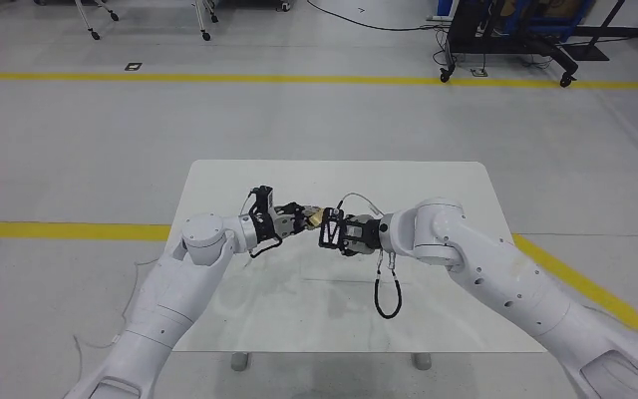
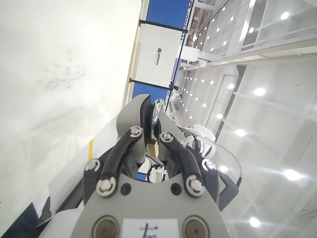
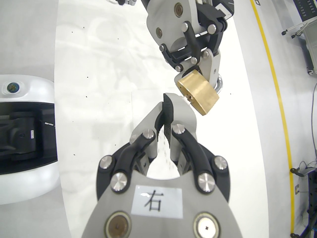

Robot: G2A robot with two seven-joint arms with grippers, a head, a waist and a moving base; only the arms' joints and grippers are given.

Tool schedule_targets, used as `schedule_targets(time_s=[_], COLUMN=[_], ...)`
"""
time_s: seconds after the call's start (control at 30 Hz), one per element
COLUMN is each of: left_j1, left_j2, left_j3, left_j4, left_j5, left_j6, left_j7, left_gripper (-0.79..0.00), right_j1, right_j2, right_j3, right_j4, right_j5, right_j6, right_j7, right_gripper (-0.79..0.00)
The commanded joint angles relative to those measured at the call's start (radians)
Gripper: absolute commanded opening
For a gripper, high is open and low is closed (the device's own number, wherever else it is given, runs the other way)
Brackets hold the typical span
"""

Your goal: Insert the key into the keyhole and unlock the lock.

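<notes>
We see the left claw (image 3: 198, 71) closed on the brass padlock with a silver shackle (image 3: 199, 95), gripping it at the shackle end and holding it in the air above the middle of the white worktop (image 1: 419, 190). The lock's keyhole (image 3: 189, 97) faces the right claw (image 3: 171, 105). That claw's fingers are pressed together, and only the tip of the small silver key (image 3: 185, 97) shows past them, touching the keyhole. From above, the two claws meet nose to nose.
</notes>
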Motion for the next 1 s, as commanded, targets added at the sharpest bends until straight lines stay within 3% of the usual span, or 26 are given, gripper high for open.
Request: schedule_targets(time_s=[0.0, 0.17, 0.2, 0.23, 0.27, 0.4, 0.43, 0.7, 0.97], left_j1=[0.001, -0.001, -0.001, 0.000, 0.002, 0.004, 0.004, 0.009, 0.013], left_j2=[0.002, 0.004, 0.003, 0.003, 0.001, -0.002, -0.002, -0.005, -0.005], left_j3=[-0.002, -0.012, -0.017, -0.022, -0.026, -0.027, -0.026, -0.021, -0.025], left_j4=[-0.003, -0.010, -0.009, -0.010, -0.013, -0.021, -0.021, -0.014, 0.000], left_j5=[0.007, 0.019, 0.014, 0.010, -0.001, -0.010, -0.009, -0.016, -0.018], left_j6=[-0.001, 0.002, 0.006, 0.011, 0.017, 0.034, 0.036, 0.032, 0.020], left_j7=[-0.008, 0.009, 0.029, 0.057, 0.078, 0.114, 0.114, 0.110, 0.086], left_gripper=[-0.785, -0.785, -0.785, -0.785, -0.785, -0.785, -0.785, -0.785, -0.785], right_j1=[0.001, 0.006, 0.005, 0.002, -0.004, -0.054, -0.070, -0.127, -0.122], right_j2=[-0.003, -0.006, -0.004, -0.002, 0.002, 0.017, 0.020, 0.020, 0.001], right_j3=[0.001, 0.015, 0.022, 0.031, 0.041, 0.082, 0.089, 0.095, 0.078], right_j4=[0.005, -0.014, -0.027, -0.041, -0.056, -0.139, -0.149, -0.147, -0.150], right_j5=[0.006, -0.011, -0.025, -0.051, -0.086, -0.229, -0.256, -0.392, -0.458], right_j6=[-0.014, -0.044, -0.044, -0.039, -0.024, 0.068, 0.086, 0.140, 0.171], right_j7=[-0.014, -0.021, -0.025, -0.025, -0.015, 0.013, 0.014, -0.005, 0.020], right_gripper=[-0.785, -0.785, -0.723, -0.576, -0.489, -0.188, -0.154, -0.172, -0.342])
